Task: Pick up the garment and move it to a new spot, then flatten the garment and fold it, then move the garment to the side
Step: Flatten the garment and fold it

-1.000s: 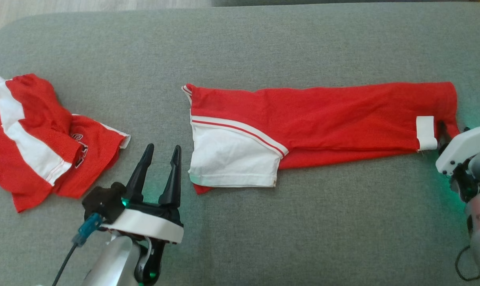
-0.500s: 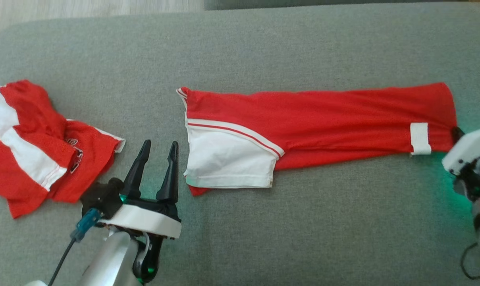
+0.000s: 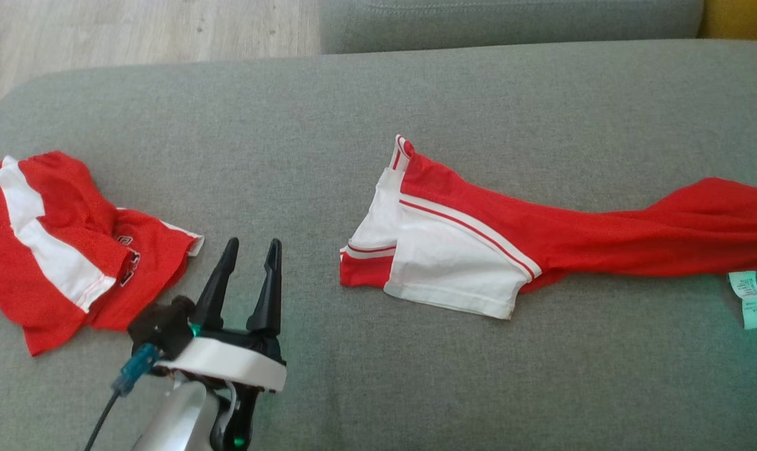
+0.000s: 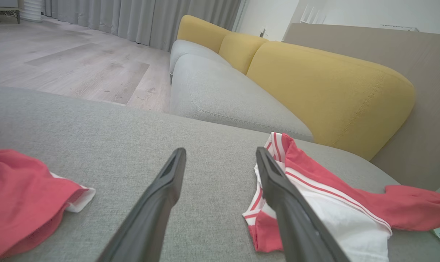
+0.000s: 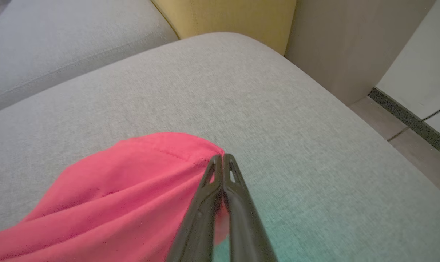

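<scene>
The right end effector (image 5: 222, 160) has gone from spread at the far right end of the garment (image 3: 541, 238) to pressed together on it. In the right wrist view its two fingers meet on a fold of red cloth at that end.

A second ago the garment lay as a long, flat, straight strip. Now it has been drawn toward the robot's right. Its white-panelled end sits farther from the second garment (image 3: 59, 244), which is heaped at the left, and that end has skewed and partly folded over. The red length has narrowed into a ropy bunch running off the right edge of the head view. The head camera has also tilted, so part of the shift in the picture is not the cloth's own. A pale label (image 3: 751, 297) shows near the right edge.

The garment mostly rests on the grey cushion (image 3: 416, 376); whether the pinched end has left the surface is hard to tell. The left end effector (image 3: 251, 247) is spread and empty, near the white end but not touching it.

This looks like the start of the pick-up and move, and the flattening is being undone, so the garment will need smoothing again.
</scene>
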You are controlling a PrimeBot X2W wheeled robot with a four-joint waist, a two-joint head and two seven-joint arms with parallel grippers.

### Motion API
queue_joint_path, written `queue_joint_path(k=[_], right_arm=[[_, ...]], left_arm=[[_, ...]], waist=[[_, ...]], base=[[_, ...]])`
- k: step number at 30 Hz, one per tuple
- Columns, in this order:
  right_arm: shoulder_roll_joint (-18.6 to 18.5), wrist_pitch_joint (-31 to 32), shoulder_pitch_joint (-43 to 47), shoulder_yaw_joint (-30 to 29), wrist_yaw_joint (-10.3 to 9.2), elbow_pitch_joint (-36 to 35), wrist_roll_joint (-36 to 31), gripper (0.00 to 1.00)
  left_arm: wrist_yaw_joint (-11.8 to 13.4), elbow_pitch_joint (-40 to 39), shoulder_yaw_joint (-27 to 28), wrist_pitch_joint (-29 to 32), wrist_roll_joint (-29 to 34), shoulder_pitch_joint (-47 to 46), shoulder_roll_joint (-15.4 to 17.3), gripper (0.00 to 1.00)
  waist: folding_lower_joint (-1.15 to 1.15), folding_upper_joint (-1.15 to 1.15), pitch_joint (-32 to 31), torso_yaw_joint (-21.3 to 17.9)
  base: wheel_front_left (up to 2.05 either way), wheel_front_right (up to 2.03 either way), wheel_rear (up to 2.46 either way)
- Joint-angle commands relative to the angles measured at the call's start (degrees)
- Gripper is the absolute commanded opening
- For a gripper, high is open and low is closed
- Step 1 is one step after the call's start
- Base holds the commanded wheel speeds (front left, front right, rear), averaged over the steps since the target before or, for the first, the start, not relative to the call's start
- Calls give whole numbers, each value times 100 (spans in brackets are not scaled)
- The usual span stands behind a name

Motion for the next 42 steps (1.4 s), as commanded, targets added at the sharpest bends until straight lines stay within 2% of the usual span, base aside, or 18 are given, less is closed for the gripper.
queue_joint_path(k=[1, 10, 11, 12, 16, 22, 27, 31, 34, 35, 36, 42], right_arm=[[-63, -101, -199, 80, -5, -133, -63, 0], [334, -48, -413, 284, -5, -94, -179, 0], [337, -71, -425, 297, -5, -98, -189, 20], [336, -93, -431, 321, -5, -103, -209, 98], [418, -170, -445, 441, -5, -144, -273, 100], [785, -812, -428, 867, -5, -746, -176, 100], [1195, -1135, 14, 1532, -5, -1808, 273, 100], [1308, -1219, 784, 1906, -5, -2917, 663, 100], [1425, -1235, 1486, 1970, -5, -3690, 755, 100], [1592, -1238, 1943, 1858, -5, -4196, 763, 100], [1690, -1238, 2167, 1857, -5, -4407, 740, 100], [1980, -1240, 2909, 1835, -5, -5039, 438, 100]], left_arm=[[-33, -154, 224, -47, -34, -93, 40, 100], [-33, -164, 280, -47, -58, -9, 38, 100], [-33, -164, 282, -47, -60, -10, 36, 100], [-33, -165, 282, -47, -60, -11, 34, 100], [-33, -184, 301, -47, -82, 9, 17, 100], [-33, -389, 440, -47, -59, 107, -3, 100], [-33, -722, 590, -47, 16, 224, -50, 100], [-33, -1016, 667, -47, 48, 329, -128, 100], [-33, -1155, 714, -47, 78, 434, -169, 100], [-33, -1196, 745, -47, 102, 515, -198, 100], [-33, -1203, 760, -47, 110, 559, -212, 100], [-33, -1139, 800, -47, 52, 739, -239, 100]], waist=[[0, 0, -29, -1], [0, 0, -129, -9], [0, 0, -135, -4], [0, 0, -145, 4], [0, 0, -215, 18], [0, 0, -400, 14], [0, 0, -530, -27], [0, 0, -594, -34], [0, 0, -628, -40], [0, 0, -640, -53], [0, 0, -651, -66], [0, 0, -660, -200]], base=[[0, 0, 0], [0, 0, 0], [0, 0, 0], [0, 0, 0], [0, 0, 0], [0, 0, 0], [0, 0, 0], [0, 0, 0], [0, 0, 0], [0, 0, 0], [0, 0, 0], [0, 0, 0]])
